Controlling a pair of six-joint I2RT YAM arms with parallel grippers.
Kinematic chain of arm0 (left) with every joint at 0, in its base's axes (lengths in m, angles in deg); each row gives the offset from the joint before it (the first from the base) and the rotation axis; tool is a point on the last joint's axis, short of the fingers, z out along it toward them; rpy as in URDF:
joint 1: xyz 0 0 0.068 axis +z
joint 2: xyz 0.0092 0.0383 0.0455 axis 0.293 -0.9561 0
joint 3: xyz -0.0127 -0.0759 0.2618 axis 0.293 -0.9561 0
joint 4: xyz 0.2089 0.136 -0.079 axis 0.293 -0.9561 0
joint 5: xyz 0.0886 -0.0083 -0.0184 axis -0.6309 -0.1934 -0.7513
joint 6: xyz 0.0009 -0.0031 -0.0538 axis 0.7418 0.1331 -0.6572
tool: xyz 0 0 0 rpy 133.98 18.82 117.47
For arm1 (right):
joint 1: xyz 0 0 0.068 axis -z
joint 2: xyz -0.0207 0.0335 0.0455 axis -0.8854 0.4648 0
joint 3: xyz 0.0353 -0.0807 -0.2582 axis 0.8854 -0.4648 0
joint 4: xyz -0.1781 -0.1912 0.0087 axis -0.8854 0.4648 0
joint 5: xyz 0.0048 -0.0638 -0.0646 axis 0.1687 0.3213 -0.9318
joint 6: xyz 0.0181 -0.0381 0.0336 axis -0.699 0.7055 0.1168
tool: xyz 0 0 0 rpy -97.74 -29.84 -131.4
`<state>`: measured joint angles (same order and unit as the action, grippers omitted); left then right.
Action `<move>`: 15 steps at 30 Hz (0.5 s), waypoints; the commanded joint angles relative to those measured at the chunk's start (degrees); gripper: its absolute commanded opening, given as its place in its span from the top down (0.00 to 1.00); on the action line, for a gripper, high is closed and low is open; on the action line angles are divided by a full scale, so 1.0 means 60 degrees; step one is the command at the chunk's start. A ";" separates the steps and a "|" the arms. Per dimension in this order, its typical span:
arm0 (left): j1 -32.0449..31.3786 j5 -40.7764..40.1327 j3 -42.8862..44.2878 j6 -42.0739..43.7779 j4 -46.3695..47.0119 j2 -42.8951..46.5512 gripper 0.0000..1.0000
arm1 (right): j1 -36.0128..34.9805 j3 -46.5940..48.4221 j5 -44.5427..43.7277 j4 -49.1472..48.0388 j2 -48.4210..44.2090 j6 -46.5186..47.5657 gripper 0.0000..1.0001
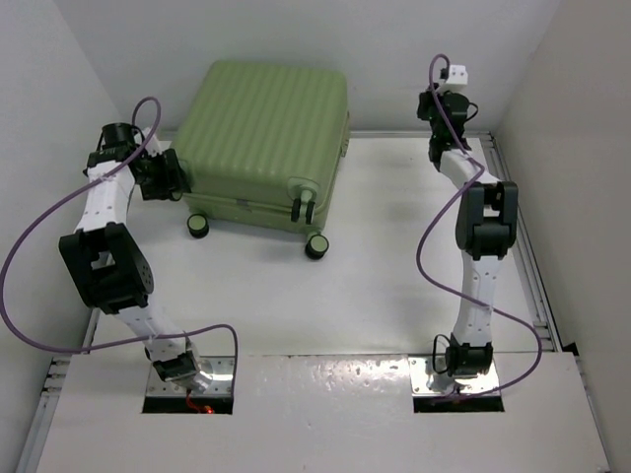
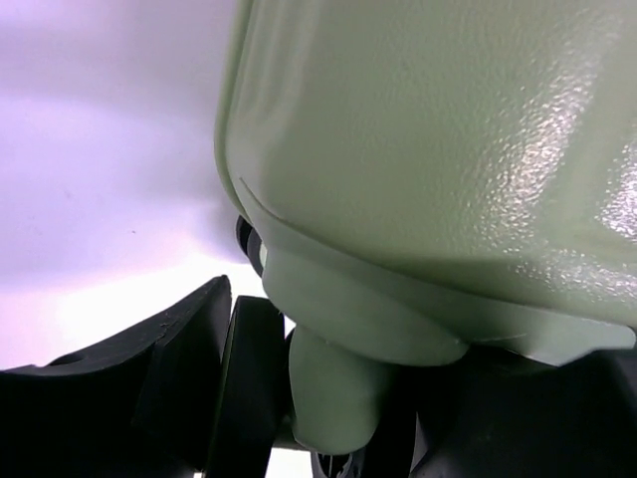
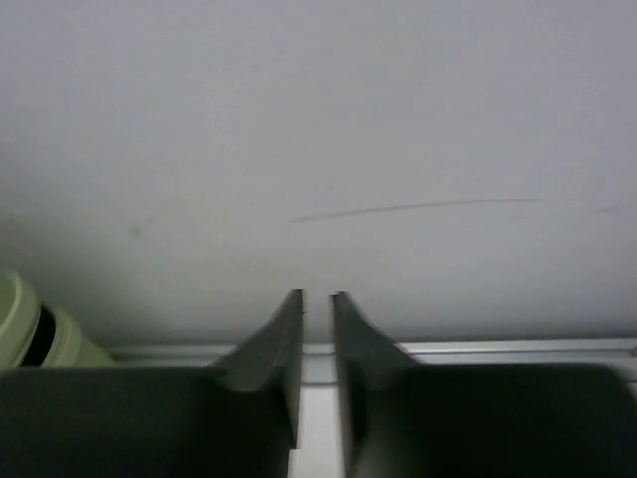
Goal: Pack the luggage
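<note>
Currently the left gripper is the one in play. It sits raised at the near-left corner of the luggage, at upper-wheel height.

- **Left jaws:** in the wrist view its fingers stand partway apart with the corner caster between them, and green shell fills the frame above. The left finger looks hard up against the black wheel. I can't tell whether the pads clamp it or only straddle it.
- **Luggage:** lid down, lying flat on the table, left of centre toward the far side. The two free wheels face the arm bases, so I read the long axis as near-to-far. The wheel edge is slightly skewed, with its right end closer to the bases.
- **Next move (my read):** the case needs opening or repositioning before anything gets packed. Any drag or swing would pivot on that left corner, so a loose hold on the caster could slip.
- **Right gripper:** far right, raised, well apart from the case. Jaws are drawn in to a thin slit with nothing between them, aimed at the back wall. Only a sliver of green shows at the left edge of its view.

The left arm is clearly nearer.
</note>
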<state>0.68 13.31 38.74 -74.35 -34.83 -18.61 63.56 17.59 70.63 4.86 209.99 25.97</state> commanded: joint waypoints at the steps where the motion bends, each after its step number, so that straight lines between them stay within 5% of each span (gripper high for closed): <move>1: 0.0298 -0.1660 0.0226 -0.0574 0.2020 -0.0742 0.45 | -0.0458 -0.0244 0.0640 -0.0279 -0.0016 -0.0159 0.78; 3: 0.0386 -0.1644 0.0387 -0.0690 0.2515 -0.0462 0.02 | -0.0473 -0.0829 0.1283 -0.0149 -0.0324 -0.0408 0.64; 5: 0.0387 -0.1426 0.0520 -0.0691 0.3000 -0.0008 0.00 | -0.0444 -0.1559 0.1914 -0.0133 -0.0747 -0.0672 0.53; 11: 0.0271 0.0124 0.1414 -0.0356 0.3706 0.0929 0.00 | -0.0546 -0.2634 0.3337 0.0043 -0.1570 -0.1580 0.64; 15: -0.0111 0.0888 0.0844 0.0070 0.3706 0.1471 0.00 | -0.0751 -0.1716 0.4459 0.0379 -0.0900 -0.3671 0.53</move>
<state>2.84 11.37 41.47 -72.53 -31.86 -14.50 59.82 2.00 89.54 8.97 206.52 13.84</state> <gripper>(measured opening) 0.996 0.448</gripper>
